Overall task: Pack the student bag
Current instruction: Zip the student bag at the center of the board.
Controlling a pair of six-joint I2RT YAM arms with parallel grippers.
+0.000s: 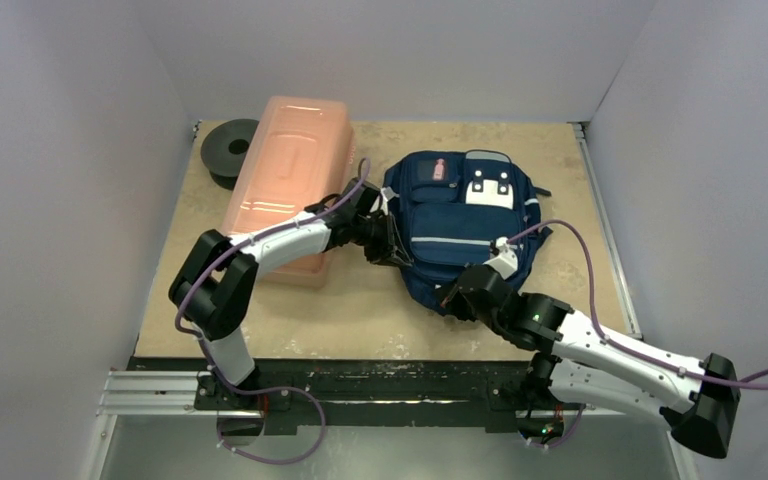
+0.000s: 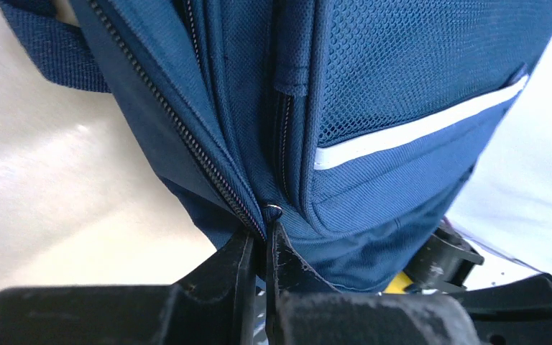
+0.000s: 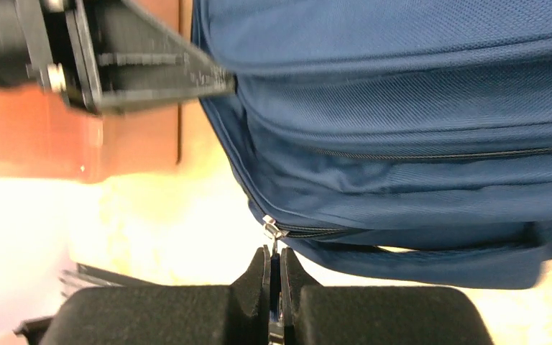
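The student bag (image 1: 457,222) is a navy backpack with light grey stripes, lying flat on the table right of centre. My left gripper (image 1: 388,243) is at its left edge. In the left wrist view that gripper (image 2: 260,241) is shut on a blue tab under a small metal ring (image 2: 274,210), beside a zip line of the bag (image 2: 402,93). My right gripper (image 1: 457,296) is at the bag's near corner. The right wrist view shows this gripper (image 3: 274,253) shut on the pull of a silver zip slider (image 3: 272,230) at the end of a closed zip on the bag (image 3: 402,108).
A long pink translucent box (image 1: 287,185) lies left of the bag, under my left forearm, and shows again as the pink box (image 3: 115,144). A black spool (image 1: 228,150) stands behind it at the back left. White walls ring the tan table (image 1: 360,310).
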